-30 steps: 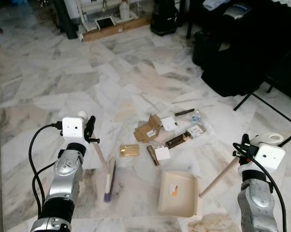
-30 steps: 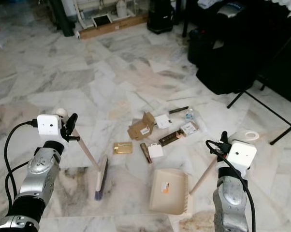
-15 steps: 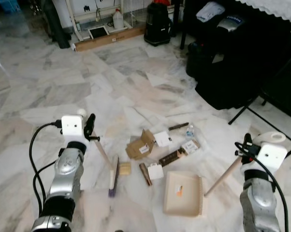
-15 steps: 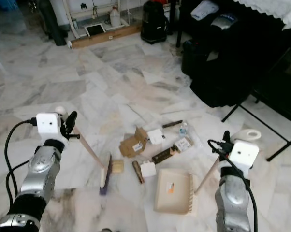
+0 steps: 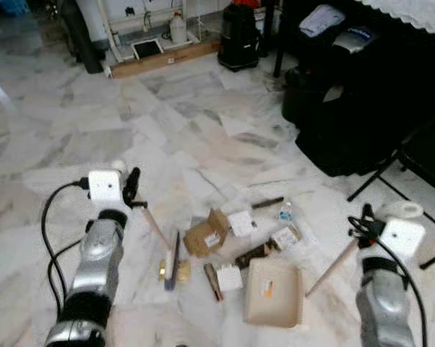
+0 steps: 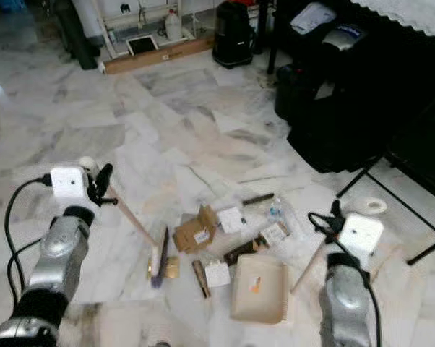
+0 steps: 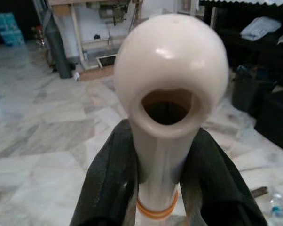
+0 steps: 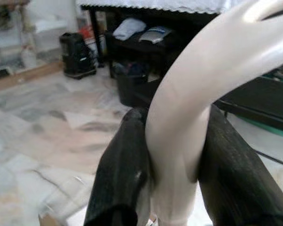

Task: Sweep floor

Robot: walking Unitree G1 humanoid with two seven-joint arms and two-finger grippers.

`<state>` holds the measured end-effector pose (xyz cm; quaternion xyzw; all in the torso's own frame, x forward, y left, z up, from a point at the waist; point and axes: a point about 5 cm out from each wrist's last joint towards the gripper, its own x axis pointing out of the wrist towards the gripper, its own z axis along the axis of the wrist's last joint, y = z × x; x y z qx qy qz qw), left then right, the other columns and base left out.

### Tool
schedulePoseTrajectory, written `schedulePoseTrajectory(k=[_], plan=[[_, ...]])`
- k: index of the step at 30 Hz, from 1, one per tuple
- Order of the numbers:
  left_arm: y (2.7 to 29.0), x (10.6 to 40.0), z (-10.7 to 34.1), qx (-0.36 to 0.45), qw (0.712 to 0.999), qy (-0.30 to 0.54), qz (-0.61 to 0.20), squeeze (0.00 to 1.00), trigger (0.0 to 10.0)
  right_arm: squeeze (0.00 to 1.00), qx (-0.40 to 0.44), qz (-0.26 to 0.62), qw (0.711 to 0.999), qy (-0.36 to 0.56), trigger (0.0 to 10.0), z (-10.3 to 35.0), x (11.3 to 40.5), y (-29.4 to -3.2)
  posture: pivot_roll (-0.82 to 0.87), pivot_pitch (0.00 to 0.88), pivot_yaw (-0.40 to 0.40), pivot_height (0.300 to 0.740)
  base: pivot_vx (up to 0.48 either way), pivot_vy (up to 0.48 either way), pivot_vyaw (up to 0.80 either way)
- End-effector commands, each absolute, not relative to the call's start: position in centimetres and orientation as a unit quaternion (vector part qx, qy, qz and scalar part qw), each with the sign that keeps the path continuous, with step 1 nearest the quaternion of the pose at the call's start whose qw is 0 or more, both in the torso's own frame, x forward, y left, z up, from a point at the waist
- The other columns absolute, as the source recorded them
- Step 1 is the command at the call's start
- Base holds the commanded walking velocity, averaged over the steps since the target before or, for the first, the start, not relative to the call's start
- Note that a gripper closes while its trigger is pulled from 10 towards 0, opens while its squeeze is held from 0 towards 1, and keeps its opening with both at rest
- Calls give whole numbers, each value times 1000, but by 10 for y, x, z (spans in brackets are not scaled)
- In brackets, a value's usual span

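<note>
Marble floor (image 5: 203,123) carries the litter: since a second ago my left gripper (image 7: 162,197), fingers clamped on the broom (image 5: 170,260), has brought it up to a gold packet (image 5: 180,272) close to the pile. Right gripper (image 8: 172,188) fingers grip the dustpan (image 5: 275,293) handle, pan set just beside the boxes (image 5: 207,235), so collection looks nearly ready.

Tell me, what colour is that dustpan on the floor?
The dustpan is cream, with a small orange label inside. The left eye view shows it best.

L gripper (image 5: 133,189), R gripper (image 5: 362,221): both clamped, arms raised.
</note>
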<state>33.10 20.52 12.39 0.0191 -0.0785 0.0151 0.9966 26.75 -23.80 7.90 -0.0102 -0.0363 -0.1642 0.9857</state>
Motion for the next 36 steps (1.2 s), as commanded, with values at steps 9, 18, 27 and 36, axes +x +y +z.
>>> schedulePoseTrajectory(k=[9, 18, 27, 36], plan=[[202, 331, 130, 17, 995, -94, -1, 0, 10000, 0, -5, -168, 985, -25, 10000, 69, 258, -235, -52, 108, 65, 740, 0, 0, 0], [187, 329, 121, -18, 996, -67, -51, 0, 10000, 0, -34, -191, 981, 3, 10000, 54, 246, -242, -53, 105, 67, 740, 0, 0, 0], [189, 329, 114, -35, 997, -48, -55, 0, 10000, 0, -39, -201, 979, 24, 10000, 43, 242, -243, -44, 125, 74, 740, 0, 0, 0], [187, 328, 109, -38, 996, -29, -77, 0, 10000, 0, -45, -202, 978, 39, 10000, 32, 241, -243, -40, 135, 87, 740, 0, 0, 0]])
